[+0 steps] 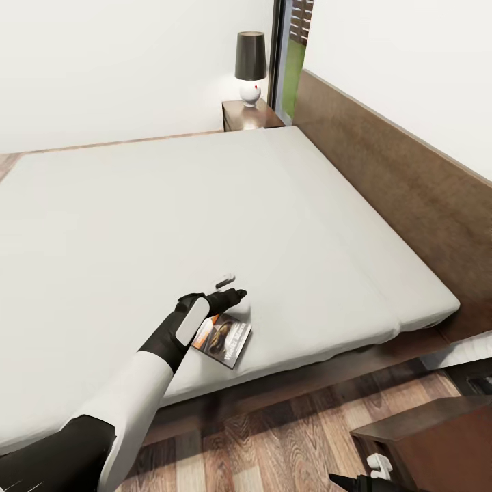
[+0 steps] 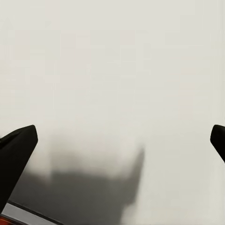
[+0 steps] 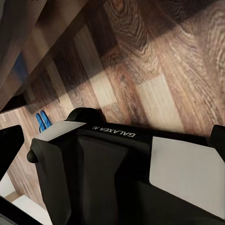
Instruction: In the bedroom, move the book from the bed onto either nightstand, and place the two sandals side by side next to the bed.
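The book [image 1: 225, 340] lies flat on the light grey mattress of the bed [image 1: 205, 205], close to its front edge. My left gripper [image 1: 229, 290] hovers just past the book's far edge, open and holding nothing. In the left wrist view its two dark fingertips [image 2: 16, 150] stand wide apart over bare mattress, and a corner of the book [image 2: 11, 214] peeks in. My right gripper [image 1: 365, 475] hangs low by the near nightstand [image 1: 437, 430], open. Its wrist view shows the blue sandals [image 3: 42, 121] lying together on the wood floor, beyond my own base [image 3: 117, 173].
A second nightstand [image 1: 240, 119] at the bed's far corner carries a dark-shaded lamp [image 1: 250, 65]. The brown headboard [image 1: 410, 184] runs along the right side. Plank floor [image 1: 273, 430] lies between me and the bed frame.
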`<state>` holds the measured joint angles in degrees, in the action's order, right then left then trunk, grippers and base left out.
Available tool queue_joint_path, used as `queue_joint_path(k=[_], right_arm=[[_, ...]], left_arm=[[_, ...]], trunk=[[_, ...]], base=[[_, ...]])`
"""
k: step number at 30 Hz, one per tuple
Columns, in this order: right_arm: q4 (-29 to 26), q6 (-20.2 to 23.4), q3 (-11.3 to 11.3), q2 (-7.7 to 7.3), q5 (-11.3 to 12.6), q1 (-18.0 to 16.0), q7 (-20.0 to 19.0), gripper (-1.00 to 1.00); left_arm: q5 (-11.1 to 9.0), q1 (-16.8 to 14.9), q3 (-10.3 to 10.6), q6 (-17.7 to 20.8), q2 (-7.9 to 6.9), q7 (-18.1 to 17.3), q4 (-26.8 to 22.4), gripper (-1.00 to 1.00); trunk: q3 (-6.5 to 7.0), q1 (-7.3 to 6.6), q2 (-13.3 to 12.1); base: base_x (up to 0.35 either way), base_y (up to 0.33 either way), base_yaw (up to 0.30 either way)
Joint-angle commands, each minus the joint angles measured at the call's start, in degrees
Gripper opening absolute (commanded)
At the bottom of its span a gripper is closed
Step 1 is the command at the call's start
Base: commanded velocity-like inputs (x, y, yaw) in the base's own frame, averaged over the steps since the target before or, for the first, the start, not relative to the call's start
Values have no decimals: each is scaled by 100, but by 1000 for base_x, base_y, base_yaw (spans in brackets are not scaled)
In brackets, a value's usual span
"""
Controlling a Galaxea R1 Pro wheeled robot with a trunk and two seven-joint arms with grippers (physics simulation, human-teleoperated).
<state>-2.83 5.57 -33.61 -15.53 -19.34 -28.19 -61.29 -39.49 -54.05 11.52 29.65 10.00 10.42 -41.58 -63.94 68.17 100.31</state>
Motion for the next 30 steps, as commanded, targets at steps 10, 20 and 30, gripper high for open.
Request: queue_joint_path(k=[10, 20, 30], right_arm=[[-7, 59, -49, 4, -35, 1, -25, 100], [-7, 59, -49, 3, -35, 1, -25, 100], [-7, 59, -49, 1, -35, 0, -24, 100]], left_arm=[[-85, 2, 8, 32, 0, 65, 1, 100], [-85, 0, 8, 31, 0, 65, 1, 100], [-86, 2, 6, 32, 0, 66, 1, 100]], trunk=[[-4, 0, 1], [-4, 0, 1], [-4, 0, 1]], base=[[-6, 0, 0], [-64, 0, 0], [-1, 0, -64]])
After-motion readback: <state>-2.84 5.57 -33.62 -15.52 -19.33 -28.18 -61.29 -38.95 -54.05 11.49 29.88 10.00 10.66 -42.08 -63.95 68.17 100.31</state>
